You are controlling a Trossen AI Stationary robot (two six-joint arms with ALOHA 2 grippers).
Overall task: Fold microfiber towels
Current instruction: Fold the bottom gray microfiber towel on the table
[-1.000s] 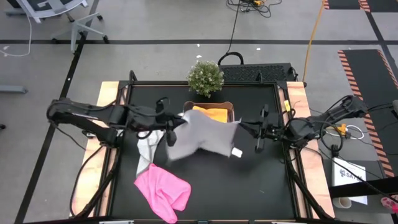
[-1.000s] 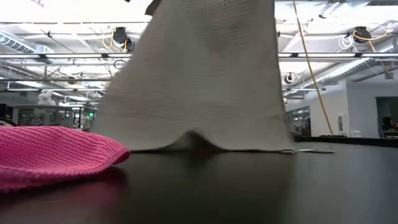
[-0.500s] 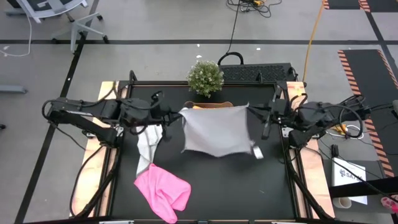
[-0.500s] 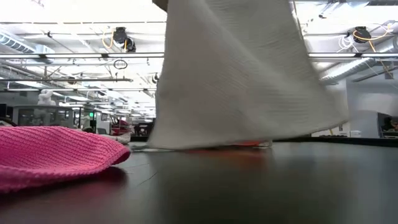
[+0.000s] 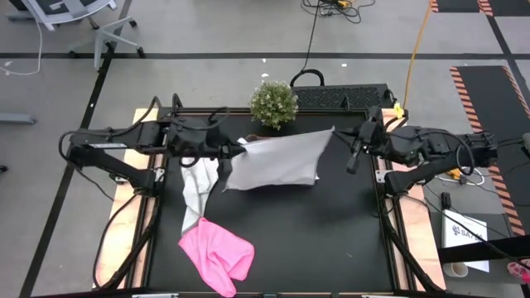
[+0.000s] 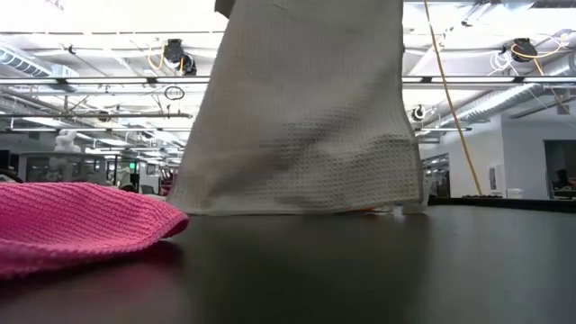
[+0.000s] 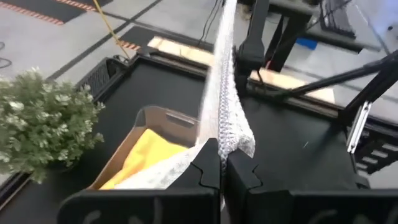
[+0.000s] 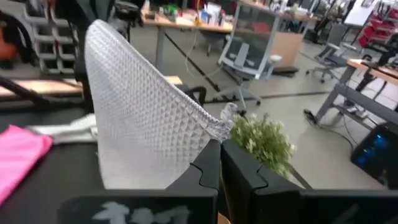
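Note:
A light grey microfiber towel (image 5: pixel 273 161) hangs spread between my two grippers over the far middle of the table. My left gripper (image 5: pixel 240 147) is shut on its left top corner, my right gripper (image 5: pixel 334 132) on its right top corner. In the low view the towel (image 6: pixel 306 117) hangs like a curtain, its lower edge (image 6: pixel 297 209) close to the tabletop. A second grey towel (image 5: pixel 197 186) lies crumpled on the table left of it. A pink towel (image 5: pixel 217 252) lies bunched at the near left. An orange-yellow towel (image 7: pixel 143 158) lies in the clear tub (image 7: pixel 163 118). My left gripper pinches the towel's top corner (image 7: pixel 231 138) between its two fingers, coming nearly level from the table's left. The top edge runs away from it toward the other arm. My right gripper pinches the opposite top corner (image 8: pixel 219 127) between its two fingers, nearly level from the table's right. The cloth hangs below both.
A small potted plant (image 5: pixel 273 101) stands at the table's far edge, just behind the held towel. The tub stands under and behind the towel. Bare black tabletop (image 5: pixel 331 240) lies at the near right.
Both grippers have risen and gone toward the table's far edge, staying shut on their corners. The grey towel, which sagged slantwise toward the near side, has been lifted and drawn out between them, and its lower part has swung back under the top edge.

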